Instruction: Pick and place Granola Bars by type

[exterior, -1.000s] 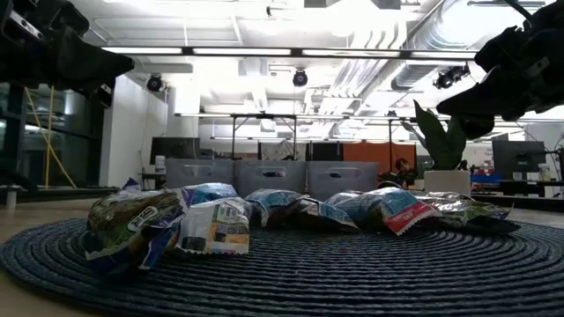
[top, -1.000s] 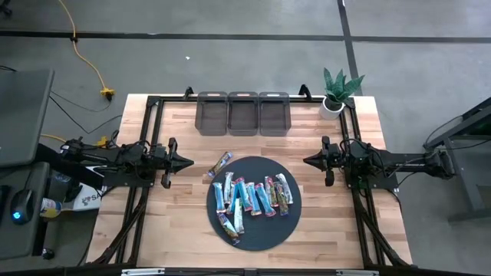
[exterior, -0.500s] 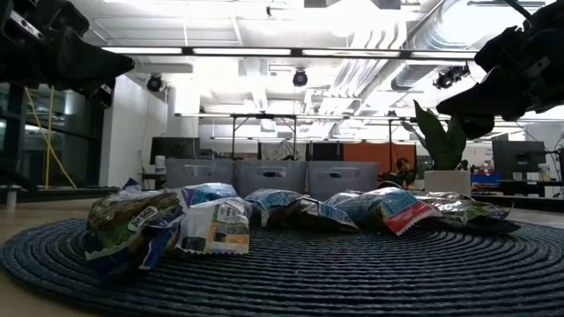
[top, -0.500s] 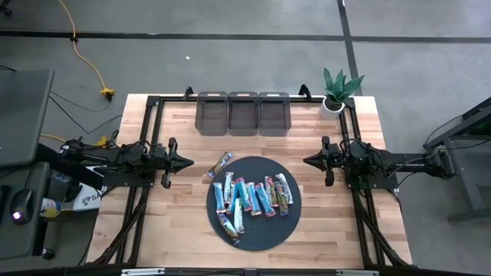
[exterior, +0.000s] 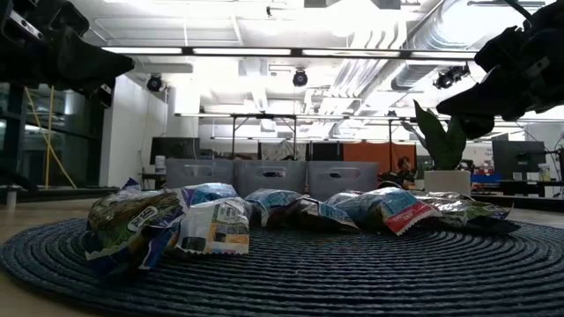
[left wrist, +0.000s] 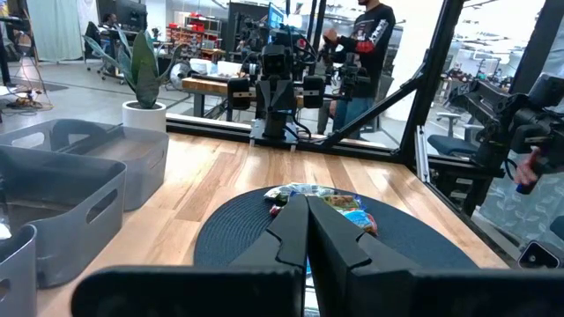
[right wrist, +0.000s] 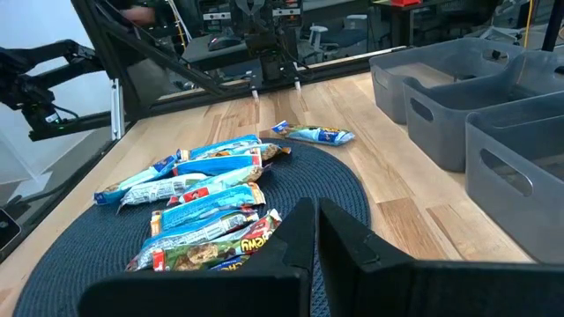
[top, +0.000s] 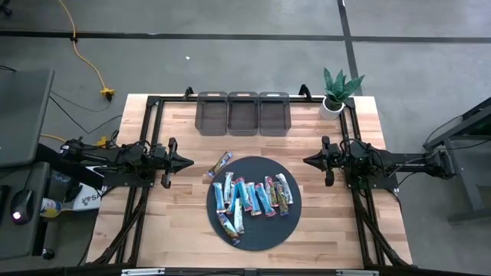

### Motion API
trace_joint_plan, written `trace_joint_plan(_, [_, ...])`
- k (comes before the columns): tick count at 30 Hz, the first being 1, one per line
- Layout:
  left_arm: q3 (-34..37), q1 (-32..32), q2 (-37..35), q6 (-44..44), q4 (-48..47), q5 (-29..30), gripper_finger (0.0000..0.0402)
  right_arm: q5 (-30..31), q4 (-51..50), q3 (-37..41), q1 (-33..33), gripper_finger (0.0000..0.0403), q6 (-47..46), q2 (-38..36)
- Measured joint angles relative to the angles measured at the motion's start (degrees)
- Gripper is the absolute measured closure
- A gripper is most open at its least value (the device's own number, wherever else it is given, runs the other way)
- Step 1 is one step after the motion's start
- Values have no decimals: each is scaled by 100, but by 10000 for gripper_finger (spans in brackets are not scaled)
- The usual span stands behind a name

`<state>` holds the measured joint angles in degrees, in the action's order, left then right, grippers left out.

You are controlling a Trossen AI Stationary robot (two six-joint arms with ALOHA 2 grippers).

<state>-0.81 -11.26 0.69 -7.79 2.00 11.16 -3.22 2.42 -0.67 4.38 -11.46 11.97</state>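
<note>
Blue foil wrappers made up most of the granola bars, which lay crowded together on a dark round woven mat near the front middle of the wooden table, with a few red and silver-white ones mixed in toward the right of the heap. One bar lay apart, off the mat's rim on the bare wood, on the side nearer the left arm. Three grey bins stood side by side along the far edge of the table, and nothing showed inside them. The left gripper hung above the table to the left of the mat, its fingers pressed together and holding nothing. The right gripper hung in the mirrored spot to the right of the mat, likewise closed tight and empty. A potted plant stood at the far right corner, well clear of the work. By the look of it, the sorting had not begun: no bar had reached a bin, and both arms sat at rest. The next move would call for one gripper to spread its fingers, drop over a single bar, and pinch it across its narrow width. The stray bar looked the easiest first pick, since the heaped bars overlapped and a neighbour could be dragged along.
</note>
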Motion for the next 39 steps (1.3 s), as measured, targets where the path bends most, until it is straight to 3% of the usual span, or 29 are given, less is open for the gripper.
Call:
trace_joint_plan(14, [-1, 1, 2, 0, 0, 0, 400, 4, 196, -2, 0, 402, -908, 2])
trace_joint_plan(26, [1, 1, 2, 0, 0, 0, 400, 299, 1113, -55, 0, 386, -1165, 5])
trace_joint_plan(32, [0, 0, 0, 0, 0, 0, 400, 587, 1071, -684, 2, 359, -920, 341])
trace_joint_plan(39, [-1, -1, 0, 0, 0, 0, 400, 1028, 1045, -1798, 2, 332, -246, 1498])
